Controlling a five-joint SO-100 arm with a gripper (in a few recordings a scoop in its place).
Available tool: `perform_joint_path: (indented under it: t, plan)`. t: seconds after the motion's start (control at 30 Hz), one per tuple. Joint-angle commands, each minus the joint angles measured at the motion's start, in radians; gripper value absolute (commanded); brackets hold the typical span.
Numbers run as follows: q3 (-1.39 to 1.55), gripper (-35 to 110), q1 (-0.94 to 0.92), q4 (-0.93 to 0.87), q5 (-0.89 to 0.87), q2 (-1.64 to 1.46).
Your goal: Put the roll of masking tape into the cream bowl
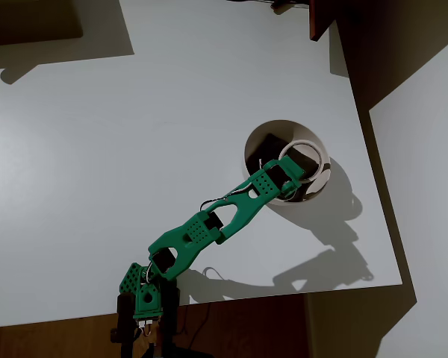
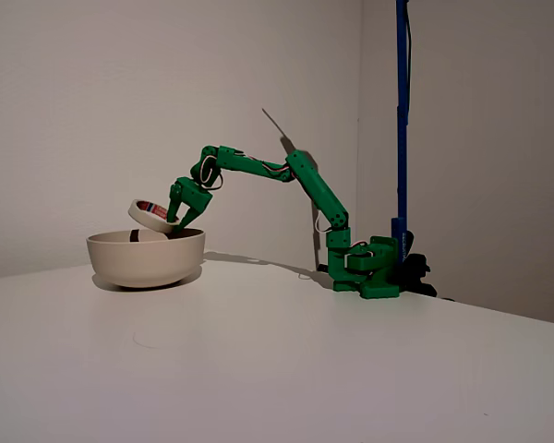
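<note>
Pinching roll of masking tape [image 2: 150, 215] | hand [image 2: 178, 220] | ring tilted | above cream bowl [image 2: 146, 259]

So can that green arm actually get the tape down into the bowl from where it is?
Probably yes. The gripper holds the roll of masking tape tilted just above the rim of the cream bowl, and the overhead view puts it over the bowl's opening with nothing between them.

My white table [image 1: 134, 149] stands against plain pale walls [image 2: 120, 92] that meet in a corner, a blue pole [image 2: 403, 111] rising behind me, brown floor [image 1: 52, 339] below, and hard light casting sharp shadows.
</note>
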State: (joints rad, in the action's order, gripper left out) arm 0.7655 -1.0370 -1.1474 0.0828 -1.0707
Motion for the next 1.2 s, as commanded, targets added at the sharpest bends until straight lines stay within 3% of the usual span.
perform_joint_path:
  t: [0.0,0.13,0.37,0.5,0.57,0.83,1.17]
  plan:
    - [-0.1,1,0.0,-0.011,-0.003,-0.06]
    - [-0.1,9,0.0,-0.003,-0.017,-0.063]
    - [-0.1,7,-0.006,0.015,-0.048,-0.075]
    - [-0.1,-8,-0.008,0.02,-0.075,-0.104]
    - [-0.1,-8,-0.006,0.011,-0.089,-0.129]
    - [-0.1,-8,0.06,-0.097,-0.129,-0.291]
    - [-0.095,-8,0.278,-0.331,-0.16,-0.535]
